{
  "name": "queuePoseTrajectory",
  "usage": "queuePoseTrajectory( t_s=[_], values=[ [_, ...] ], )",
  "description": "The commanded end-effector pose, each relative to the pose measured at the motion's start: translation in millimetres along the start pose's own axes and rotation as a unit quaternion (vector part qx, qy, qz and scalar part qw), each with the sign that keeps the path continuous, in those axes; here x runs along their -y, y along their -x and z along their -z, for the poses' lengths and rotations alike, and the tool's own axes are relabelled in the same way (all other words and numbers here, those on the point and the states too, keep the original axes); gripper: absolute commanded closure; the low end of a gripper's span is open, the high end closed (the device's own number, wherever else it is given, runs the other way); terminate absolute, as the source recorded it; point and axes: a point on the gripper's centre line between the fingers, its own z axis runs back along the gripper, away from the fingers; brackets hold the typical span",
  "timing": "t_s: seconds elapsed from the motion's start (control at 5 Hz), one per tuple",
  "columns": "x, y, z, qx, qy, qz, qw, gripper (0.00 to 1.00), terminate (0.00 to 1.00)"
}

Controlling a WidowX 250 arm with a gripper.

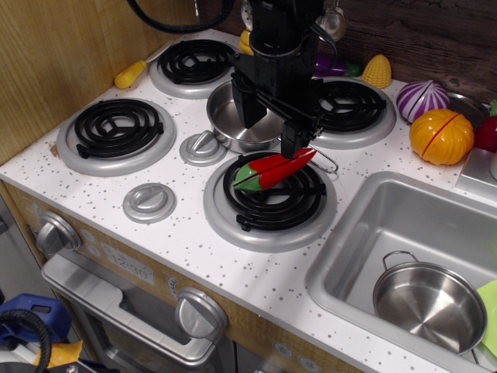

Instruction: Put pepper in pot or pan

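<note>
Gripper (273,127) jaws spread, empty, hovering above the red chili pepper (273,170) on the near burner (269,200); light, rigid, slippery plastic, best pinched mid-body, saucepan (241,124) just behind.

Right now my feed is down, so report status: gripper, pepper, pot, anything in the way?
Gripper open, just above the pepper. Pepper lying on front burner, not gripped. Pot empty behind it, partly under the arm. Nothing between them.

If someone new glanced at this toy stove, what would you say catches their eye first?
Probably the black gripper hanging over the middle of the stovetop, just above the red pepper lying on the front burner. Behind it sits the small steel saucepan, and a bright orange vegetable stands out at the right.
</note>
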Motion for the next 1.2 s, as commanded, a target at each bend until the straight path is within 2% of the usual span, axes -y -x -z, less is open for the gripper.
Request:
queuePoseTrajectory(
  t_s=[0.0, 0.6, 0.8, 1.0],
  values=[
    [0, 0, 0, 0.0, 0.0, 0.0, 1.0, 0.0, 0.0],
    [-4, 24, 40, 0.046, 0.031, -0.004, 0.9985, 0.0, 0.0],
    [-4, 21, 43, 0.048, 0.029, -0.007, 0.9984, 1.0, 0.0],
    [-9, 13, 29, 0.039, 0.024, -0.002, 0.9989, 1.0, 0.0]
  ],
)
